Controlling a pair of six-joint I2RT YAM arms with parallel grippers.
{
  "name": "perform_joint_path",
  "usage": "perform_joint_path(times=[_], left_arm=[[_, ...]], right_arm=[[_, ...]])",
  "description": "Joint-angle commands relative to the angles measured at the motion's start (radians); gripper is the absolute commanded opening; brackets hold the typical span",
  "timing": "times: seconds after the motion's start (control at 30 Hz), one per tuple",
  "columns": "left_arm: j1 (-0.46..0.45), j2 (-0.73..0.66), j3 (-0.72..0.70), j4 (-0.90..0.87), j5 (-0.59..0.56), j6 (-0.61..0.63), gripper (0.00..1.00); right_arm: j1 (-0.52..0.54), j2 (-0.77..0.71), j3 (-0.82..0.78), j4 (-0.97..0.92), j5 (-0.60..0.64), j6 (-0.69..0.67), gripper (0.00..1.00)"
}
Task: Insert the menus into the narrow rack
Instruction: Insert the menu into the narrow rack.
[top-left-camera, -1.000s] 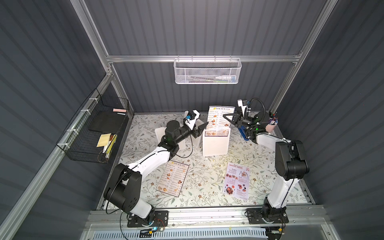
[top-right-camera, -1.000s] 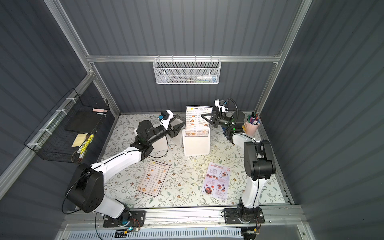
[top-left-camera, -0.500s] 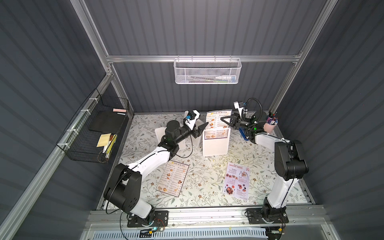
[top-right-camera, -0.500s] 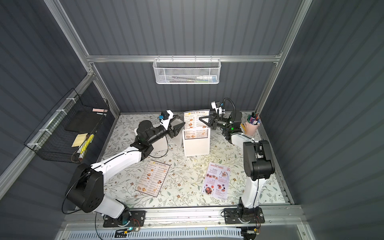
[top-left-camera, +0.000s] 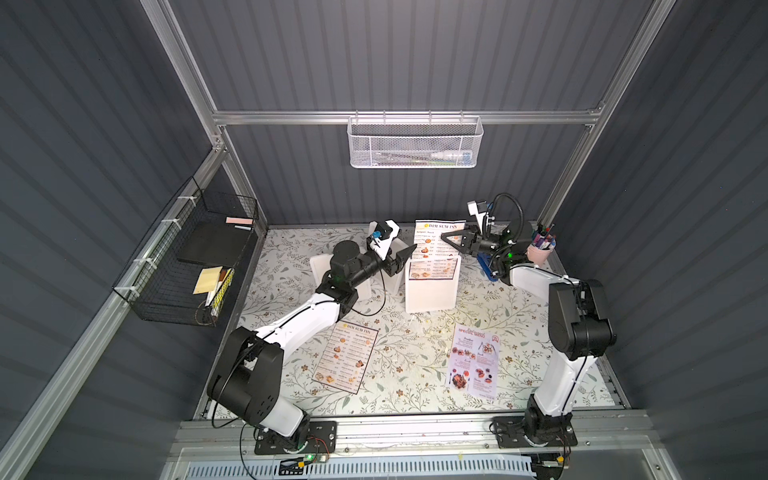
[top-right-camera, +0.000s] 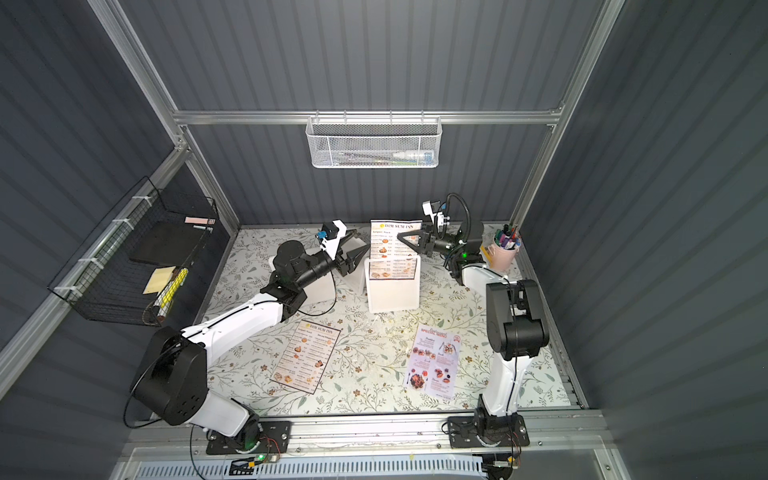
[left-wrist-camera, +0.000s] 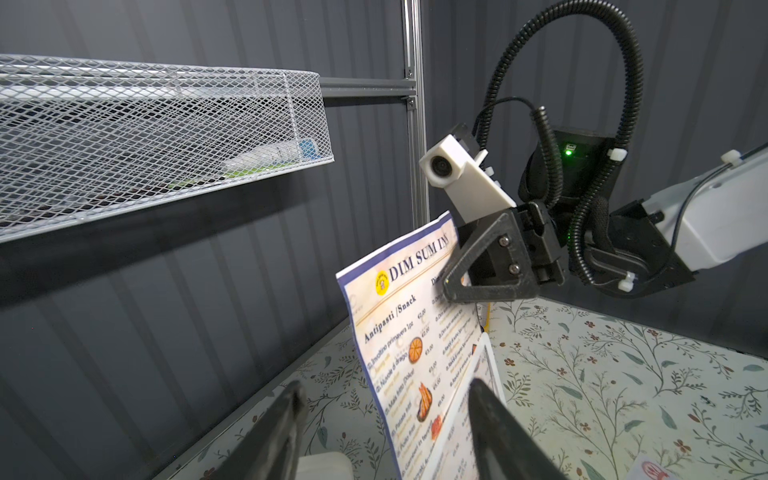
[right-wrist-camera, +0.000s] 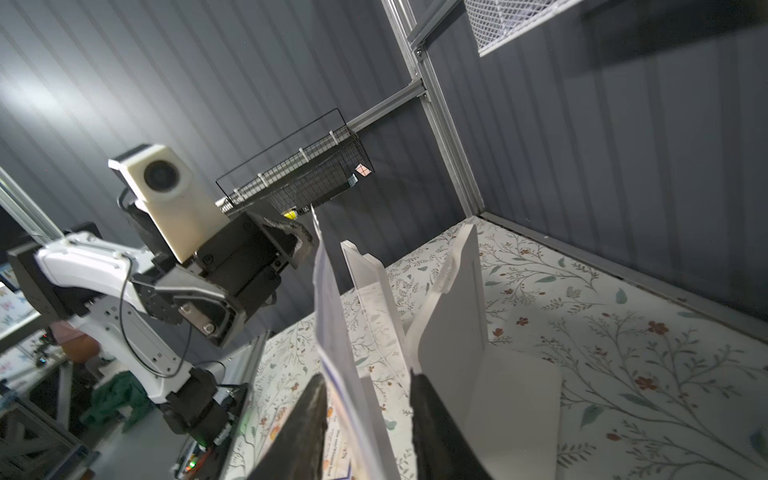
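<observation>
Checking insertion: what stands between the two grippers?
The upright DIM SUM INN menu in the white rack, between left gripper and right gripper; both top views show it.

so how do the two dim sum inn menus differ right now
The rack menu stands upright, its lower part in the rack; the table menu lies flat on the table. The rack menu sits between the open jaws of the right gripper; no gripper is near the table menu. Both are white, dark-bordered, titled DIM SUM INN.

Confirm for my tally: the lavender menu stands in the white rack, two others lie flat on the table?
No: both top views show a DIM SUM INN menu in the white rack; the lavender menu is one of the two lying flat.
</observation>
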Motion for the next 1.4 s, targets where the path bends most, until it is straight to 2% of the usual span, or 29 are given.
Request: perform_joint_path(times=[0.0, 0.07, 0.13, 0.37, 0.57, 0.7, 0.73, 0.77, 0.83, 0.9, 0.97, 1.07, 1.1, 1.2, 1.37], left_arm=[[0.008, -0.044, -0.020, 0.005, -0.004, 0.010, 0.64], [0.008, -0.045, -0.022, 0.006, -0.006, 0.010, 0.64], [0.008, -0.048, -0.022, 0.005, -0.006, 0.009, 0.64], [0.008, -0.048, -0.022, 0.000, -0.006, 0.010, 0.64], [0.008, -0.047, -0.022, -0.001, -0.006, 0.009, 0.64], [0.008, -0.047, -0.023, -0.002, -0.007, 0.009, 0.64], [0.008, -0.047, -0.022, -0.001, -0.007, 0.010, 0.64], [0.008, -0.047, -0.022, -0.002, -0.007, 0.008, 0.64], [0.008, -0.046, -0.021, -0.001, -0.006, 0.008, 0.64], [0.008, -0.045, -0.020, -0.002, -0.006, 0.009, 0.64], [0.008, -0.046, -0.022, -0.002, -0.006, 0.009, 0.64], [0.008, -0.048, -0.022, -0.003, -0.006, 0.009, 0.64], [0.008, -0.049, -0.024, -0.003, -0.006, 0.009, 0.64], [0.008, -0.050, -0.023, -0.001, -0.005, 0.009, 0.64], [0.008, -0.048, -0.024, -0.003, -0.005, 0.008, 0.64]], right_arm=[[0.004, -0.023, 0.032, -0.049, 0.006, -0.033, 0.18], [0.004, -0.026, 0.039, -0.080, 0.003, -0.050, 0.06], [0.006, -0.025, 0.041, -0.085, -0.007, -0.055, 0.00], [0.014, -0.027, 0.030, -0.123, -0.048, -0.096, 0.00], [0.025, -0.027, 0.024, -0.228, -0.047, -0.190, 0.00], [0.029, -0.014, 0.009, -0.215, -0.049, -0.195, 0.00], [0.029, -0.009, 0.009, -0.209, -0.050, -0.190, 0.01], [0.028, -0.005, 0.008, -0.203, -0.049, -0.185, 0.08], [0.028, 0.000, 0.009, -0.186, -0.047, -0.171, 0.28], [0.029, -0.003, 0.011, -0.169, -0.045, -0.158, 0.40], [0.026, -0.012, 0.016, -0.171, -0.033, -0.154, 0.45], [0.021, -0.027, 0.026, -0.184, -0.017, -0.155, 0.47], [0.020, -0.032, 0.031, -0.197, -0.014, -0.159, 0.47], [0.020, -0.040, 0.045, -0.231, -0.008, -0.174, 0.37], [0.020, -0.049, 0.050, -0.251, -0.011, -0.186, 0.09]])
